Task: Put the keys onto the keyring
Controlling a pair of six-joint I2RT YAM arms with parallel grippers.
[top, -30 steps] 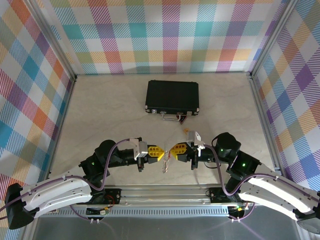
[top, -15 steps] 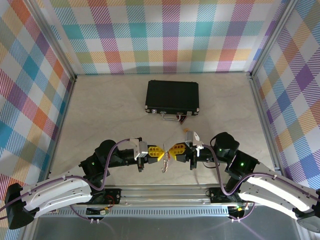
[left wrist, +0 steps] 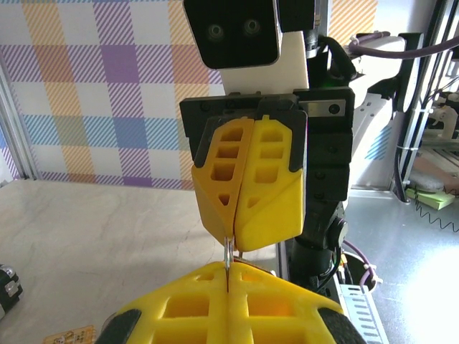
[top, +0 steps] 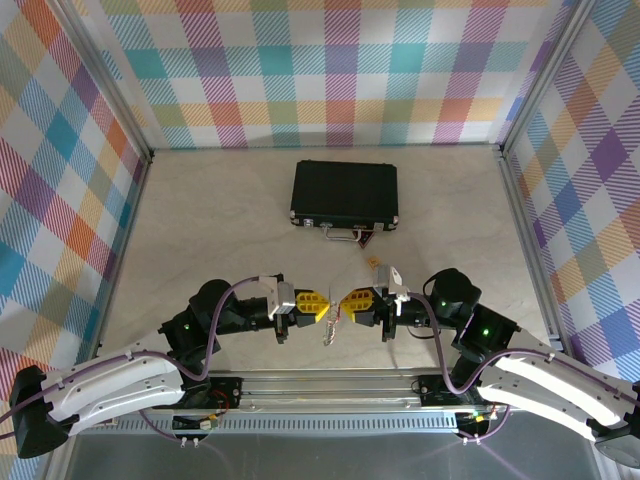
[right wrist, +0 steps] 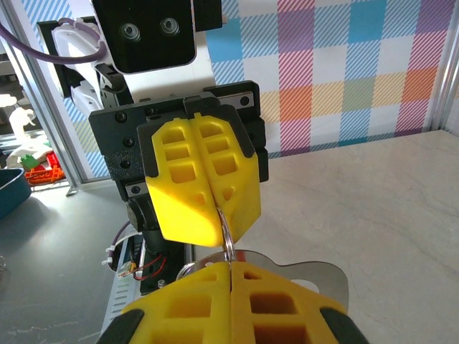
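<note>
My left gripper (top: pixel 322 306) and right gripper (top: pixel 346 302) meet tip to tip above the table's near edge, both shut. A thin silver wire ring (right wrist: pixel 227 240), seen edge-on, runs from one pair of fingertips into the other, so both pinch it. In the left wrist view the ring (left wrist: pixel 227 252) stands between my yellow fingers and the right gripper's. The keyring (right wrist: pixel 315 276), a flat grey-silver piece with a wavy edge, hangs just behind my right fingers. A red sliver (right wrist: pixel 244 253) at the ring's foot looks like the key's head; the rest of the key is hidden. Metal dangles below the tips (top: pixel 332 328).
A black case (top: pixel 345 193) with a metal handle lies at the middle back of the table. A small yellow-orange tag (top: pixel 374 262) lies on the table between the case and the right arm. Checked walls close in the left, right and back sides.
The right gripper has stayed in the same place by the left one. The left arm has stayed still and both grips hold.
</note>
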